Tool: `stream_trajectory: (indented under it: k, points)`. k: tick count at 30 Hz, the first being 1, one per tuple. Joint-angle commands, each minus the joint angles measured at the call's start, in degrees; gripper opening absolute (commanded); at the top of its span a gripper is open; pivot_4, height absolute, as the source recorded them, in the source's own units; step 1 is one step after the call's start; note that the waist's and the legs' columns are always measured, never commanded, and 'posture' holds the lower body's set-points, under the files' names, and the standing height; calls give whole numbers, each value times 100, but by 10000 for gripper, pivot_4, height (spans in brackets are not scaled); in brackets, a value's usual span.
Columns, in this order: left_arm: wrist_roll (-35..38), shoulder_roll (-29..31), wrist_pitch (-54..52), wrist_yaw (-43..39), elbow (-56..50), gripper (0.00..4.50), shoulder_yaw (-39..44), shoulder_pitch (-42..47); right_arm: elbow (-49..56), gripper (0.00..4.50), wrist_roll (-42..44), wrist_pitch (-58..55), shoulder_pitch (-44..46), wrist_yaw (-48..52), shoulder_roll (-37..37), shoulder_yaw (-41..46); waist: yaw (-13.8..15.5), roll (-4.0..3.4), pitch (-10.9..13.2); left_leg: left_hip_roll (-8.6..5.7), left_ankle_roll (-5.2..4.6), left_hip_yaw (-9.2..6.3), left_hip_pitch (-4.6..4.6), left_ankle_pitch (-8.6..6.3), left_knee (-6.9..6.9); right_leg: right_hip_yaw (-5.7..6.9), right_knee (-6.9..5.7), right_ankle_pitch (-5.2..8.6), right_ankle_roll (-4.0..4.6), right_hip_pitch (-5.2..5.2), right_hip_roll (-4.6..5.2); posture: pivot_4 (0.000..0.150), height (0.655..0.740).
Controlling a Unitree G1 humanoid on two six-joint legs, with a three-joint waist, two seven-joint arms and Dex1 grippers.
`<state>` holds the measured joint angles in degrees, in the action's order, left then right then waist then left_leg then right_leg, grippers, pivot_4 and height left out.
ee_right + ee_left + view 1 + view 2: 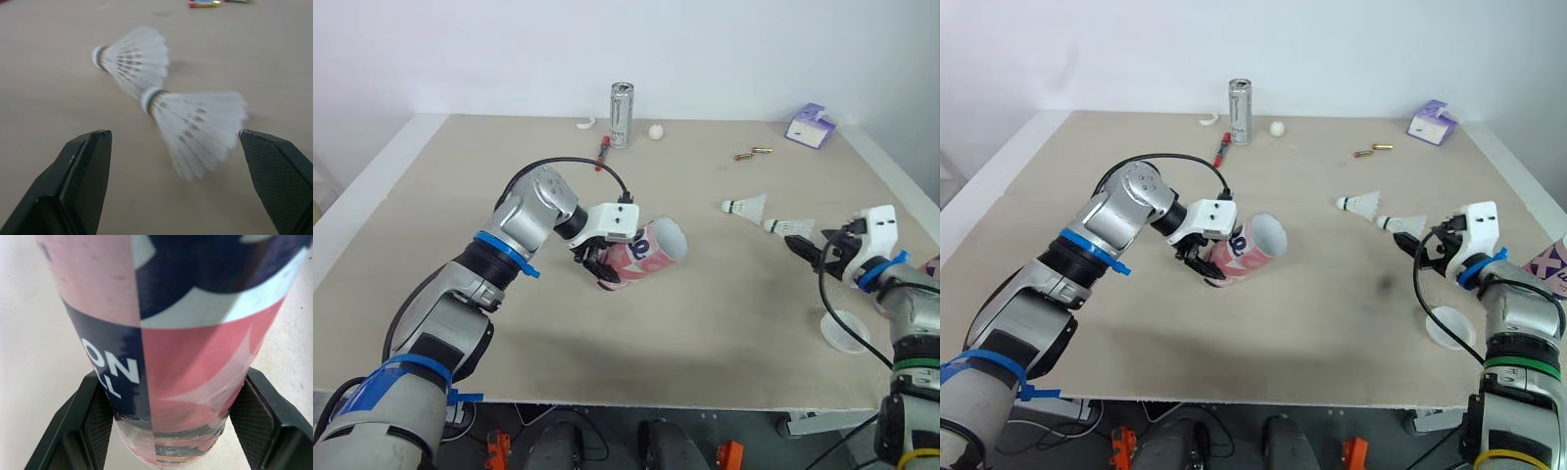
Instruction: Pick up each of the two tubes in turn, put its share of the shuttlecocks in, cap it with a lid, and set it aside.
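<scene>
Loading step in hand: at frame centre the left gripper (599, 262) has its jaws clamped on the pink, white and navy cardboard tube (646, 253), tilted over the beige desk (705, 323) with its open mouth toward the right; at right of frame the right gripper (803, 247) hovers, jaws wide, by two white feather shuttlecocks, nearer (788, 226) and farther (745, 206); next, seemingly, a gentle pinch on the nearer one's skirt and a carry to the mouth; a clear round lid (845, 331) waits lower right. The right wrist view shows the nearer shuttlecock between the jaws, untouched; the left wrist view shows the grip near the tube's base.
</scene>
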<state>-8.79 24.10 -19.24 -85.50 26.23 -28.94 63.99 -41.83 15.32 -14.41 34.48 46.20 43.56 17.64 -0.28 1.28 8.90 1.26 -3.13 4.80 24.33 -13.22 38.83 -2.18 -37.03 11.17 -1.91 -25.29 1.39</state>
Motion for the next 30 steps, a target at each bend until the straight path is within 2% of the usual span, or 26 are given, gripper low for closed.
stream_trajectory:
  k: [1, 11, 14, 17, 18, 19, 21, 23, 30]
  points:
    - [14, 55, -82, -16, -192, 32088, 18, -20, -289, 44563, -72, 216, 232, 143, 127, -62, 0, 0, 0, -1, -1, 1, 0, -1, -1, -6, 0, -1, 1, 0, -1, 1500, 7400]
    - [36, 69, -162, 41, -294, 32088, 14, -75, -1160, 44563, -234, 489, 835, 164, 16, -235, -101, 0, 0, -20, -6, 22, -3, -4, -3, -60, 1, -9, -11, 1, 1, 1500, 7400]
    - [28, 81, -158, 64, -308, 32088, 10, -98, -1324, 36620, -244, 567, 968, 131, -27, -233, -101, 0, 0, -20, -6, 22, -4, -4, -3, -63, 0, -9, -13, 1, 0, 1500, 7400]
    - [29, 106, -167, 69, -337, 32088, 13, -120, -1406, 21605, -247, 600, 1028, 177, -65, -266, -101, 0, 0, -21, -6, 21, -5, -4, -3, -64, 0, -9, -11, 1, 0, 1500, 7400]
    - [30, 116, -171, 72, -342, 32088, 14, -124, -1417, 19728, -243, 607, 1029, 185, -81, -280, -101, 0, 0, -21, -6, 21, -4, -4, -4, -64, 0, -9, -11, 1, 0, 1500, 7400]
    - [31, 121, -172, 77, -343, 32088, 14, -125, -1426, 14929, -241, 619, 1022, 190, -99, -293, -101, 0, 0, -22, -7, 22, -4, -4, -4, -66, 0, -10, -11, 1, 1, 1500, 7400]
    - [33, 125, -174, 83, -344, 32088, 12, -125, -1445, 9499, -243, 639, 1016, 195, -118, -310, -102, 0, 0, -23, -7, 23, -4, -4, -4, -66, 0, -10, -11, 1, 1, 1500, 7400]
    - [39, 124, -181, 88, -344, 32088, 12, -124, -1451, 1433, -239, 646, 1005, 197, -131, -315, -102, 0, 0, -22, -7, 23, -4, -4, -4, -67, 0, -11, -12, 1, 0, 1500, 7400]
    - [52, 99, -200, 100, -314, 32088, 4, -103, -1404, 592, -261, 741, 887, 178, -137, -316, -102, 0, 0, -23, -7, 24, -5, -4, -4, -67, 0, -11, -13, 1, 0, 1500, 7400]
